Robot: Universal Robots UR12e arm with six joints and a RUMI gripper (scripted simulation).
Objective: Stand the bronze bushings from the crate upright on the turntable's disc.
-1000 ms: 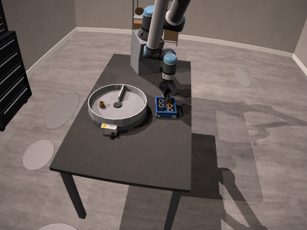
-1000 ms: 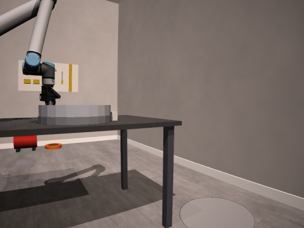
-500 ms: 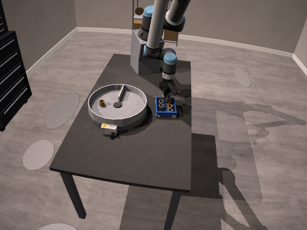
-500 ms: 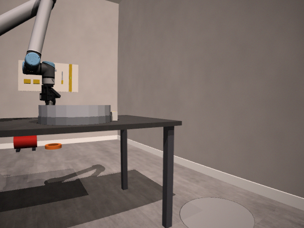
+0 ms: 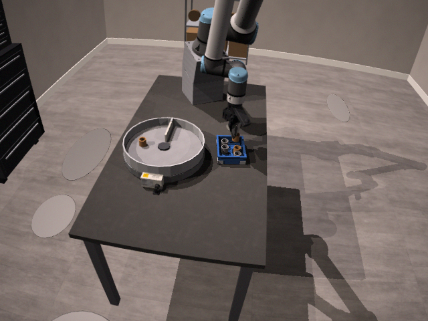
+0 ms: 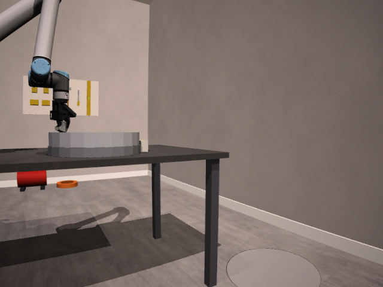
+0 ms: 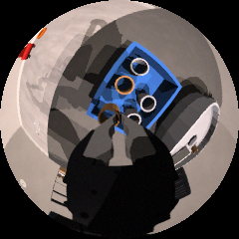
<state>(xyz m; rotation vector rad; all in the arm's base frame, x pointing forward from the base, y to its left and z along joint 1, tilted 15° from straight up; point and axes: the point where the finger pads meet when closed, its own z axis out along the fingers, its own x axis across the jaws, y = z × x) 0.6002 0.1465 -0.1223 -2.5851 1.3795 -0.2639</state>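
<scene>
Top: the gripper point(image 5: 235, 133) point(image 6: 61, 130) point(image 7: 119, 115), fingers nearly together, pinches one bronze bushing point(image 5: 235, 139) point(image 7: 105, 114) by its wall at the crate point(image 5: 231, 160) point(image 7: 159, 62); another stands on the disc point(image 5: 182, 148) point(image 7: 204, 124), and a yellow label point(image 5: 146, 175) is illegible. Exterior: the fingers show behind the turntable point(image 6: 94, 140). Wrist: a second bronze sleeve point(image 7: 117, 85) and three steel bushings point(image 7: 131, 66) occupy the crate.

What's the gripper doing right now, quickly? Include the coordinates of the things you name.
Gripper point(image 5: 235, 134) point(image 6: 61, 131) point(image 7: 119, 115): closed, its jaws pinching the wall of a bronze bushing point(image 5: 235, 138) point(image 7: 106, 109).

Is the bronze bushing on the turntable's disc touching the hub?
Apart. The top view shows a strip of bare disc between the standing bronze bushing and the dark hub.
</scene>
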